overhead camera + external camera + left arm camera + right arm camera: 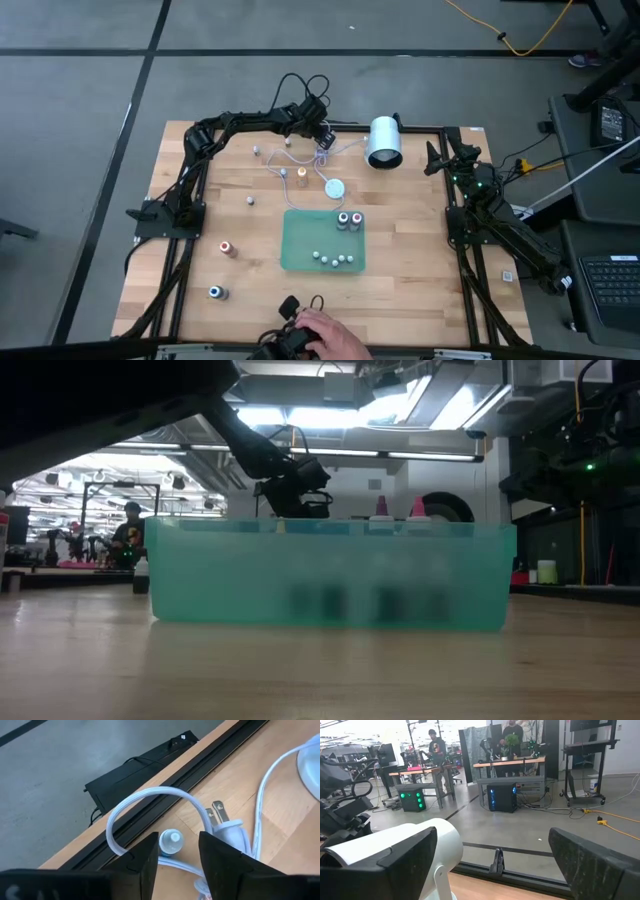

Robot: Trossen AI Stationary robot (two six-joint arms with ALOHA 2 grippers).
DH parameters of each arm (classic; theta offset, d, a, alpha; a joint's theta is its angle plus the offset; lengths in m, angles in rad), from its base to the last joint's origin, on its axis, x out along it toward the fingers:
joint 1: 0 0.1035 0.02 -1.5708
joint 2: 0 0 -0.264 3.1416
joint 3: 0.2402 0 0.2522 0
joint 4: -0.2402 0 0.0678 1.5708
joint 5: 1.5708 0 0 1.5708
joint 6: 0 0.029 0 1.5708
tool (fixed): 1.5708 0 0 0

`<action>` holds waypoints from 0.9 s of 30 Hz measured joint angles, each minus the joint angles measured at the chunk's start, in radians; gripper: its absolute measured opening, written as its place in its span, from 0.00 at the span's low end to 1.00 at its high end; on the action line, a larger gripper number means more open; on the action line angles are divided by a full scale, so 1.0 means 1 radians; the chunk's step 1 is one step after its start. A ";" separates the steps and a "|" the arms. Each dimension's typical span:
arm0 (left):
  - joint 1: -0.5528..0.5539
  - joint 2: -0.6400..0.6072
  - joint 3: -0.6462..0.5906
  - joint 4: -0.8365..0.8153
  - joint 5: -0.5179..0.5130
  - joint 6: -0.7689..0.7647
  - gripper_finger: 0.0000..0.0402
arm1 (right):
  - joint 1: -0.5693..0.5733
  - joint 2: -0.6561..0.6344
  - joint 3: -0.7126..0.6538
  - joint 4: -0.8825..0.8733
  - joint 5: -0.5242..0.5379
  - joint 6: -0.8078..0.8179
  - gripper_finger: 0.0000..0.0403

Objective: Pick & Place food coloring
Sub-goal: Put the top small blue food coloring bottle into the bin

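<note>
Food coloring bottle (170,843), tiny and round-capped, is sitting between your left gripper's (176,857) parted dark fingers, ungrasped, beside glossy white cable (145,800).

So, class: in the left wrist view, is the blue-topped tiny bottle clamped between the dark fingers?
No: the blue-topped tiny bottle stands untouched beyond the open left gripper.

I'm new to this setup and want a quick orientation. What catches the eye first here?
The green tray at mid-table, holding two food coloring bottles and several small white pieces. At the far edge, the left gripper hangs open over a tiny blue-topped bottle among a white cable, beside a large white cylinder. The right gripper waits open nearby.
</note>
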 joint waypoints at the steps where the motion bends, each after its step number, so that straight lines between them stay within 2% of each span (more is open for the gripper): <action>1: 0.000 0.000 0.000 0.000 0.002 0.006 0.33 | 0.000 0.000 0.000 0.000 0.000 0.000 0.95; 27: 0.014 0.000 0.000 0.006 0.038 0.012 0.33 | 0.000 0.000 0.000 0.000 0.000 0.000 0.95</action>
